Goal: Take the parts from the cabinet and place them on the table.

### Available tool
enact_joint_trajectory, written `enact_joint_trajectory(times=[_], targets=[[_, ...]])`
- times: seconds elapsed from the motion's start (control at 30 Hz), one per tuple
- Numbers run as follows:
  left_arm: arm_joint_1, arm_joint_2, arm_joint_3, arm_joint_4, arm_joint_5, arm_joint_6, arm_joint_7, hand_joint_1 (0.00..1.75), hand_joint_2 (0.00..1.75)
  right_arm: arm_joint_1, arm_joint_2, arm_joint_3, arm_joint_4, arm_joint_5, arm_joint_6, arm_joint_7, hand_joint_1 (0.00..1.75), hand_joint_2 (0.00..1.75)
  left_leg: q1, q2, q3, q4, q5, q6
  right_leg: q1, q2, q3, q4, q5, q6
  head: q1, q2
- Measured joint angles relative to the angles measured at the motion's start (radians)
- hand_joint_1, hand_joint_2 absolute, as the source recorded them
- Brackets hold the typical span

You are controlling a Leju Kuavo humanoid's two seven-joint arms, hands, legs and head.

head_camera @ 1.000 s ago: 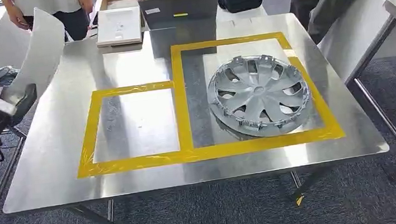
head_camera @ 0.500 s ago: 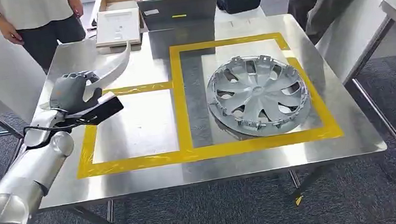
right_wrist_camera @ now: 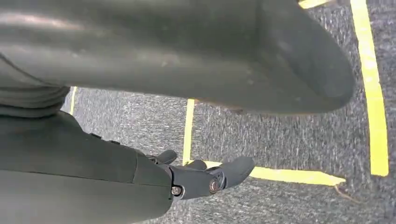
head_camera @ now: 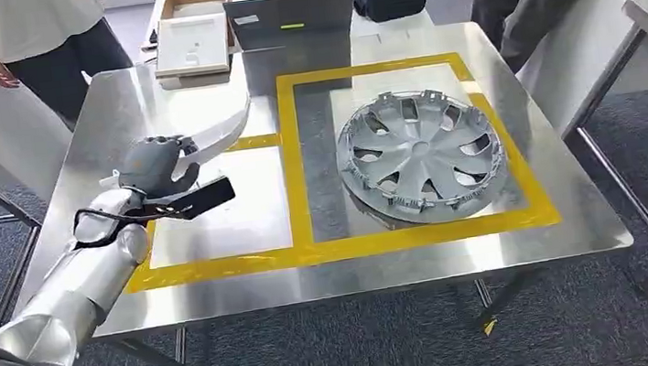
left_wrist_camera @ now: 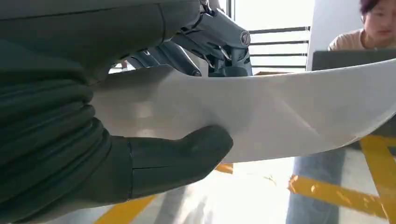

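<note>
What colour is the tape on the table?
Yellow. The tape marks two boxes on the metal table, clearest in the head view.

Workshop: taped steel table (head_camera: 200, 96), onlookers (head_camera: 46, 35).

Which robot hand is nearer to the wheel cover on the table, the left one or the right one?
Left. The left robot hand is above the table, to the left of the wheel cover, holding a curved white part. The right robot hand hangs low over the carpet floor.
</note>
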Motion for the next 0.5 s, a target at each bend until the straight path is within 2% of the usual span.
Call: enact_joint_trajectory(times=[0.03,0.07,0.3,0.5], targets=[[0.005,-0.002,-0.003,0.004,-0.001,-0.007,0.002,1.75,1.75,0.0,0.0,0.003,0.0,0.003,0.002,0.001,0.0,0.0,0.0,0.0,0.0,0.0,0.0,0.0,0.0,0.0,0.0,0.0,0.0,0.0,0.0,0.0],[0.01,-0.002,-0.006,0.008,-0.001,-0.015,0.002,0.0,1.75,0.0,0.0,0.006,0.0,0.005,0.005,0.005,0.0,0.0,0.0,0.0,0.0,0.0,0.0,0.0,0.0,0.0,0.0,0.0,0.0,0.0,0.0,0.0],[0.037,-0.003,-0.015,0.028,-0.008,-0.077,0.016,0.0,1.75,-0.003,0.0,0.014,0.0,0.009,0.009,0.018,0.0,0.0,0.0,-0.001,0.0,0.0,0.0,0.0,0.0,-0.001,0.0,0.0,-0.001,0.0,0.0,0.0],[0.04,-0.005,-0.015,0.039,-0.007,-0.084,0.019,0.0,1.75,-0.003,0.0,0.014,0.0,0.008,0.01,0.018,0.0,0.0,0.0,-0.001,0.0,0.0,0.0,0.0,0.0,-0.001,0.0,0.0,-0.001,0.0,0.0,0.0]])
